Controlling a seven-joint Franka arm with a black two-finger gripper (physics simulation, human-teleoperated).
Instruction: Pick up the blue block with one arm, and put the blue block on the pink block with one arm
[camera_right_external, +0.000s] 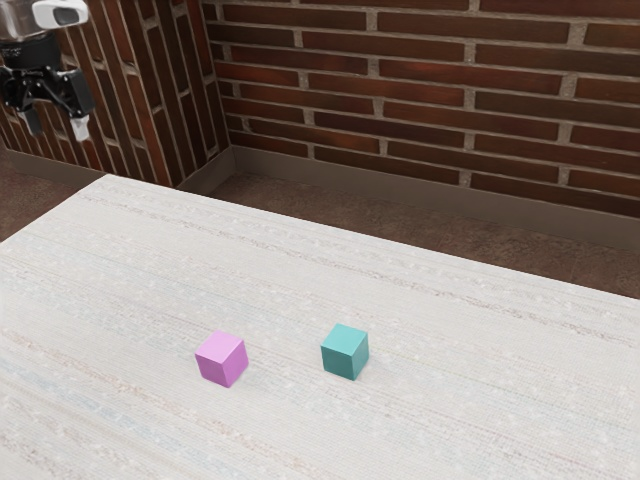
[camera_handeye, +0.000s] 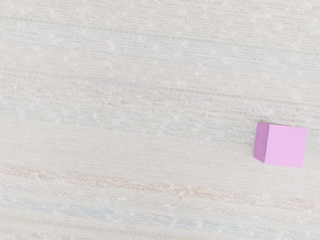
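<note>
Nothing done yet. End effector spread, empty, high, well apart from blocks. Blue block sits on desk, near pink block, not touching. Pick and stack remain.

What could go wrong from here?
The gripper hangs open, high and far from the blue block; over so long a reach, an off descent might nudge the block instead of straddling it.
The pink block sits near the blue one, toward the arm; a finger could clip it.
Its top is small; an off-centre release may let the blue block tumble.
</note>
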